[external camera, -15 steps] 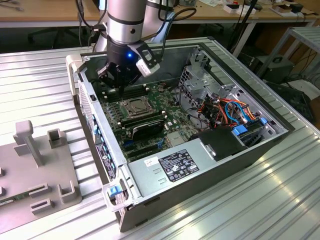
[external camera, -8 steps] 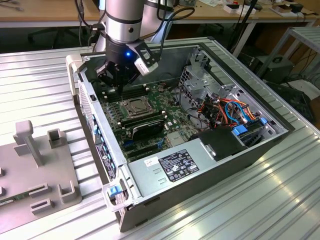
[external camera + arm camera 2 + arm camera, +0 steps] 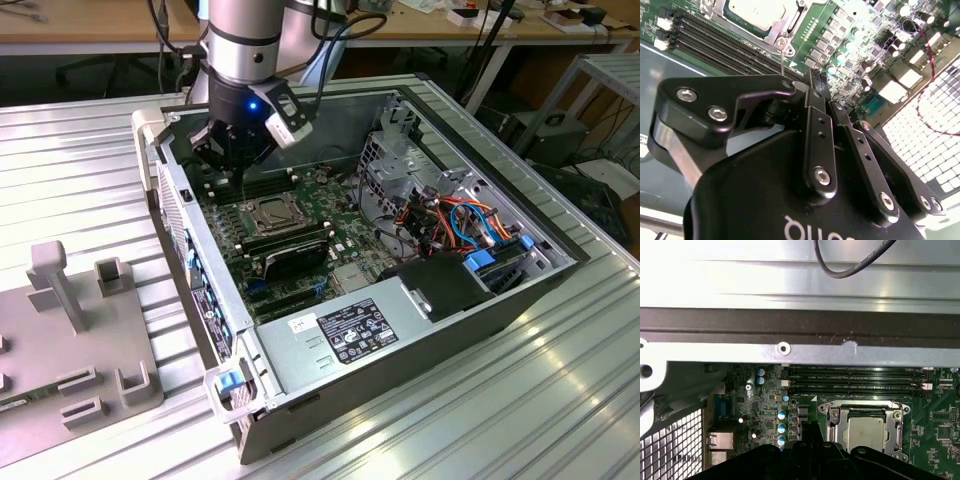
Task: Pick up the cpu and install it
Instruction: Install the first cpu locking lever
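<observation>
Gripper (image 3: pixel 815 82): fingers together, nothing seen between them, low inside the computer case (image 3: pixel 330 400) | cpu (image 3: pixel 867 432): lay flat in the socket (image 3: pixel 832 415), just below and beside the gripper, not touching it.

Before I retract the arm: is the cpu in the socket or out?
In: the cpu lies flat inside the socket, apart from the gripper.

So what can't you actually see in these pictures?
Exterior view: the hand covers the motherboard beneath it.
First wrist view: the hand's black body hides the near edge of the cpu.
Second wrist view: the cpu socket is cut off at the picture's edge and whitened by glare.
</observation>
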`<state>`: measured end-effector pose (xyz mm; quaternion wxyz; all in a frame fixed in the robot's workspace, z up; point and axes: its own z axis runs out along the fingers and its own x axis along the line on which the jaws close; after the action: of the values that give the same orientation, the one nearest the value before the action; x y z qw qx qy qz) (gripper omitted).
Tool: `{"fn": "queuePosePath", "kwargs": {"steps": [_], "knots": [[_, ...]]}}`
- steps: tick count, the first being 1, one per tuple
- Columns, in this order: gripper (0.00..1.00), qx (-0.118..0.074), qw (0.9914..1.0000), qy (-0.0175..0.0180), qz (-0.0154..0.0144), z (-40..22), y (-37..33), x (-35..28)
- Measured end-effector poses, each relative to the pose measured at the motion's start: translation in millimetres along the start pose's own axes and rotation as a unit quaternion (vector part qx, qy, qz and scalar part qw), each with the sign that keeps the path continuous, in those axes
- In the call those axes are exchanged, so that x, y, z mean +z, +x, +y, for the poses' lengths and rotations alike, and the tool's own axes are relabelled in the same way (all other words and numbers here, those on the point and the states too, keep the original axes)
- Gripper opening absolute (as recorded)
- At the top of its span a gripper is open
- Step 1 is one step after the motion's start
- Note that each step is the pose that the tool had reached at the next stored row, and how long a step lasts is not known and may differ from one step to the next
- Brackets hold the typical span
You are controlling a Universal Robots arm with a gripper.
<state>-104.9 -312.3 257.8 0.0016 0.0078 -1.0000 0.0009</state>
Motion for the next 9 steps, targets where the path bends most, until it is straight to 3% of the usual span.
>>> {"fn": "queuePosePath", "kwargs": {"steps": [5, 9], "knots": [[0.11, 0.000, 1.00000, -0.0002, 0.0000, 4.9, -0.1, 1.5], [0.11, 0.000, 1.00000, -0.0003, 0.0000, 5.0, -0.1, 1.7]]}}
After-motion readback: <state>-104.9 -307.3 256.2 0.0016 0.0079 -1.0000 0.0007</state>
